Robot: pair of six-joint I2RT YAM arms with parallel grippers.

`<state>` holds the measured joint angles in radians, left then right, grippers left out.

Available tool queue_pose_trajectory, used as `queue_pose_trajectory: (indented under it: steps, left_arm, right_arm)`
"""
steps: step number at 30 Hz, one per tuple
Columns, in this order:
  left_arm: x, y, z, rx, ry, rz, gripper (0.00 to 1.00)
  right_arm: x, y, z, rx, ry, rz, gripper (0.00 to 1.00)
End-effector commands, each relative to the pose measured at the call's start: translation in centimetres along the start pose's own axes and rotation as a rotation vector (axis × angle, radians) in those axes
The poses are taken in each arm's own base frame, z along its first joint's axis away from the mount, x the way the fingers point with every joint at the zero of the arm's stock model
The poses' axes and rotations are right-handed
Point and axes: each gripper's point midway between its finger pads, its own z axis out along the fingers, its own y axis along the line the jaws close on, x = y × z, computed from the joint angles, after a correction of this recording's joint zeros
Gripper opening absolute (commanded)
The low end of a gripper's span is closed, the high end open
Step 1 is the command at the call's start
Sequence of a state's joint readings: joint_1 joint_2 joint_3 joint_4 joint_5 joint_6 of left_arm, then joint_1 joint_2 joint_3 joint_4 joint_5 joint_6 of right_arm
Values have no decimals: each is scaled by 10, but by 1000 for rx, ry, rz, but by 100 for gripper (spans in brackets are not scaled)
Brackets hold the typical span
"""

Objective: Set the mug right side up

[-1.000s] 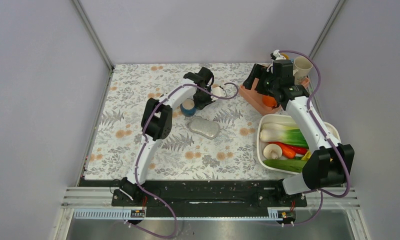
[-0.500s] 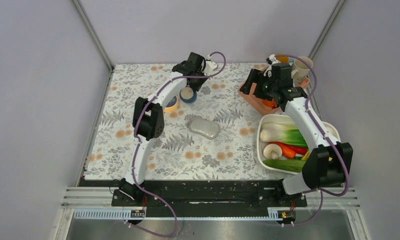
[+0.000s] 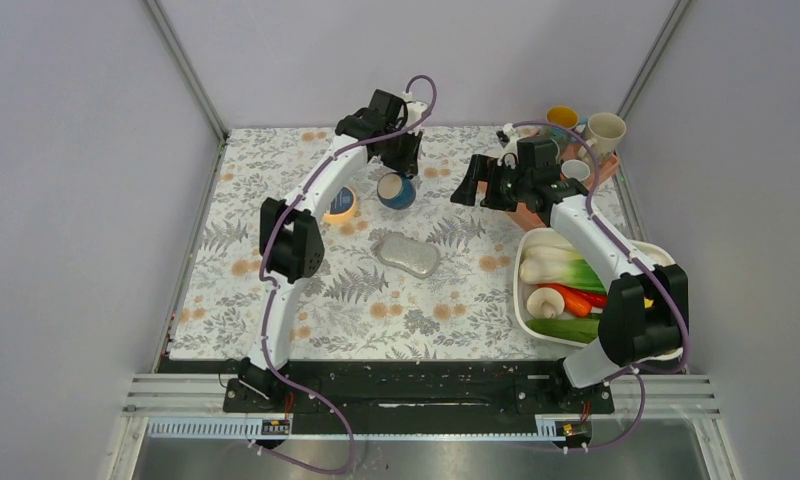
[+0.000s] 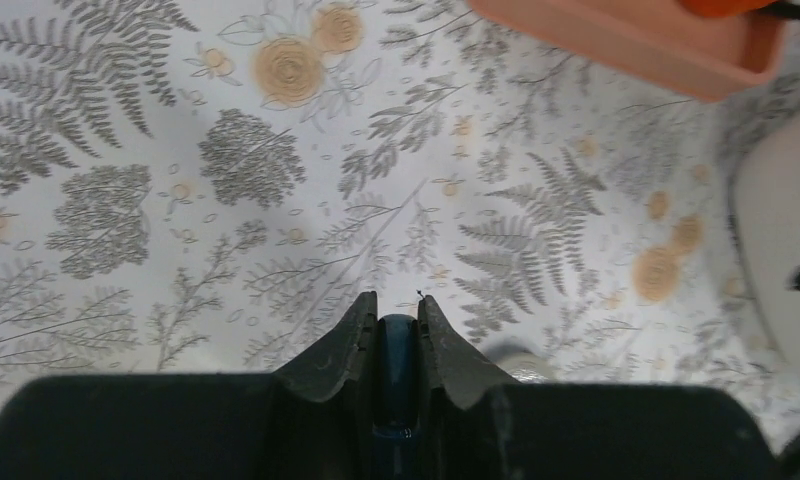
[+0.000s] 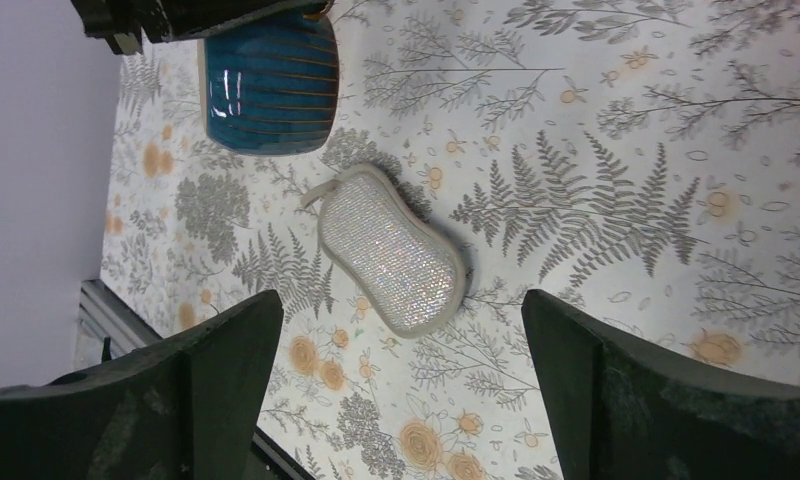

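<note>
**Mug off the bench and partly turned**

Flowered cloth covers the bench [image 3: 456, 300], and the blue mug [image 5: 271, 85] is at its far middle part, pinched by the handle in the left hand [image 4: 397, 305], whose fingers are closed tight on it.

A second ago the mug was nearer, just beyond the sponge [image 5: 391, 262]. Since then the left arm has carried it toward the back. From above, its pale base now shows at one side, so it looks tilted rather than mouth-down. The turn seems under way, but the mug is not yet set down upright.

Over the same second the right hand [image 3: 469, 192] has swung out from the tray [image 4: 616, 40] toward the middle. Its fingers are spread wide and hold nothing. It may be coming to take or steady the mug.

By count:
- one blue mug
- one sponge
- one yellow ring [image 3: 340, 205]
- one orange tray
- three cups [image 3: 605, 131] at the far right, as far as I can tell
- one white dish [image 3: 517, 285] of vegetables
</note>
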<state>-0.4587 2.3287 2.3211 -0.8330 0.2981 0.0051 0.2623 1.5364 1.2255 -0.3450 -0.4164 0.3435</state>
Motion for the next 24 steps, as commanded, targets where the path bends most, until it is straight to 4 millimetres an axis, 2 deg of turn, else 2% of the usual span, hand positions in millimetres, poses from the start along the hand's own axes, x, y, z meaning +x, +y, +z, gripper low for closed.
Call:
queue_pose_trajectory:
  steps: [1,6,11,16,19,22,24]
  left_arm:
    - [-67,-60,-82,186,-192,-34,0]
    - [-76,-85,-97,296,-207,-95,0]
    - [-86,-103,-112,368,-231,-111,0]
    - [-94,-114,-122,425,-254,-128,0]
    - [-102,-123,-129,468,-274,-143,0]
    - [-108,-131,-134,502,-297,-137,0]
    - [-106,-134,-132,527,-287,-151,0]
  right_arm:
    - [-7,47,-9,-222,-69,-44,100]
    - [-5,89,-1,-428,-111,-16,100]
    - [-11,95,4,-480,-145,35,99]
    - [-22,121,-7,-656,-197,83,99]
    - [-26,129,-4,-702,-197,131,99]
    - [-30,136,-6,-752,-199,149,95]
    - [-36,146,-15,-807,-216,143,90]
